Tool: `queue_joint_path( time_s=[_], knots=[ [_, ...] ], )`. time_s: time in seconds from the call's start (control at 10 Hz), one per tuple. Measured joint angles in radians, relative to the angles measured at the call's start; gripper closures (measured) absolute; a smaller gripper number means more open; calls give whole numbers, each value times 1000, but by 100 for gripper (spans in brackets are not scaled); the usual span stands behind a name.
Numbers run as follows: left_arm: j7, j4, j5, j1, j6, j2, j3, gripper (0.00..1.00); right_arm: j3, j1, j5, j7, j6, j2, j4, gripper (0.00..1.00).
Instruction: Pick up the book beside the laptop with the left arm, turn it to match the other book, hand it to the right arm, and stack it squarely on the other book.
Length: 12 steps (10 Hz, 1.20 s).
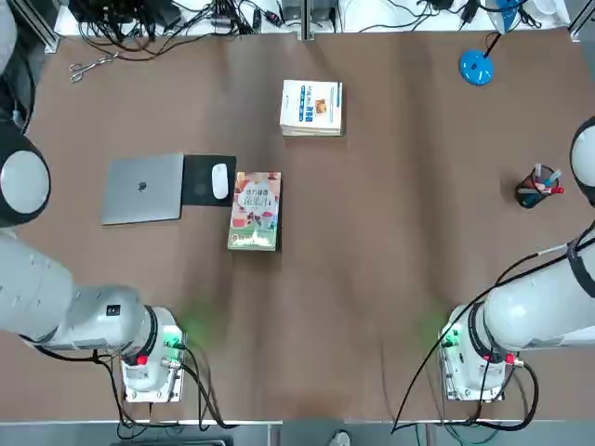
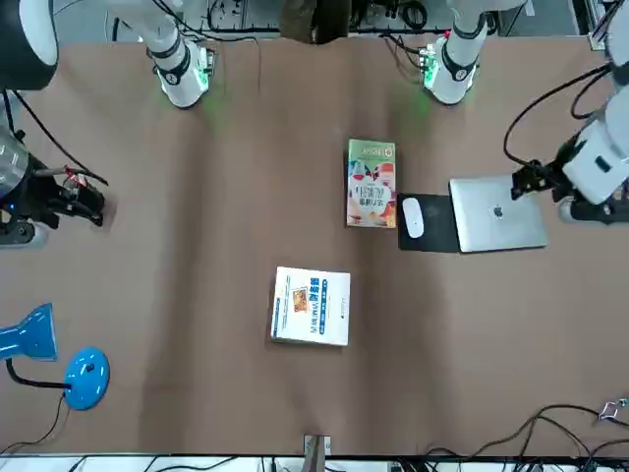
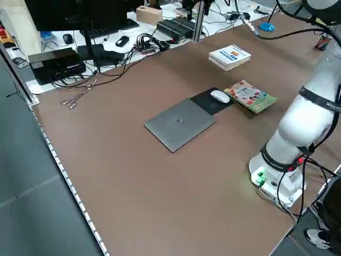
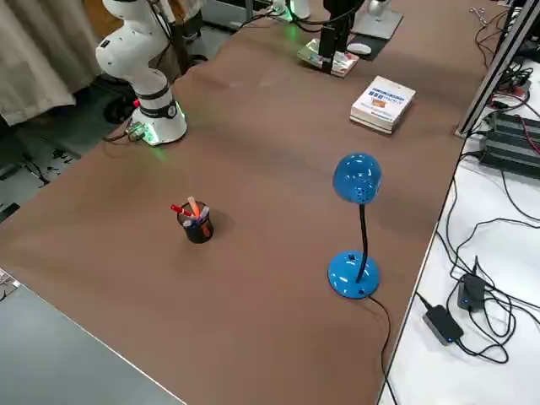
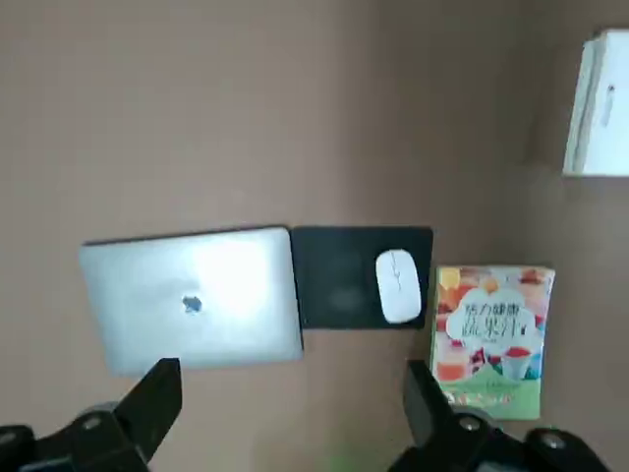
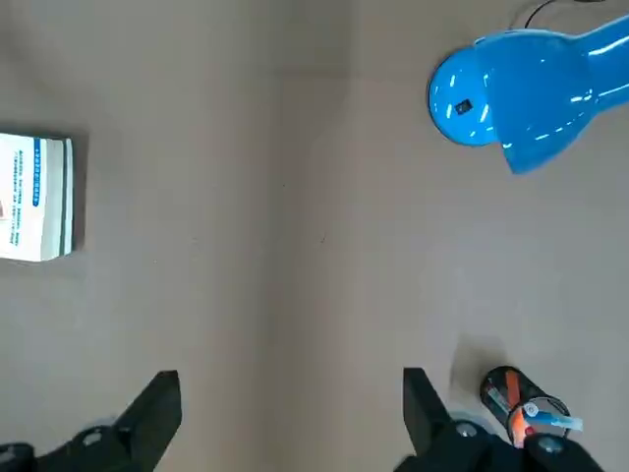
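The left gripper (image 5: pixel 293 393) has its fingers spread with nothing between them; in the front view it hangs at the right edge, over the surface (image 2: pixel 246 177) near the laptop (image 2: pixel 499 213). The right gripper (image 6: pixel 293 393), at the left edge of the front view, also has its fingers wide apart and holds nothing.

In the top view, the book (image 1: pixel 254 211) lies flat on the surface, just left of the middle of the frame. Its long axis runs nearly up and down the picture, the top end leaning slightly right. The green band points to the bottom of the frame, the title end to the top.

To its left are the mouse pad (image 1: pixel 198 190), with the white mouse (image 1: pixel 219 181) on it, then the laptop, a dark logo at its centre.

The other book (image 1: pixel 312 108) sits at upper centre, above and right of the book, well apart from it. Its white cover looks wider than tall there, its long axis roughly crosswise.

Farther out, the blue lamp (image 1: pixel 476 67) stands upper right, and the pen cup (image 1: pixel 535 189) at the right.
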Motion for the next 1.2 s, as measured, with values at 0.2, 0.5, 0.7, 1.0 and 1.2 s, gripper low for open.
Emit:
queue_joint_path(
  time_s=[0.2, 0.5, 0.7, 1.0, 1.2],
  knots=[
    [-5, -97, -146, 6, -1, -42, -4, 0, 0, 1, 0, 0, 0, 0, 0, 0],
    [6, -250, -329, 55, 31, -125, -4, 0, -1, 4, -3, 0, 0, 1, 0, 0],
    [69, -534, -436, 49, 179, -249, -15, 0, -1, 4, -4, 0, 0, 2, 0, 0],
    [230, -915, -602, 49, 311, -391, -29, 0, 0, 5, -4, 0, 0, 6, -1, 0],
    [386, -1079, -714, 50, 397, -404, -29, 0, 0, 10, -4, 0, -2, 7, -1, 0]
  ],
)
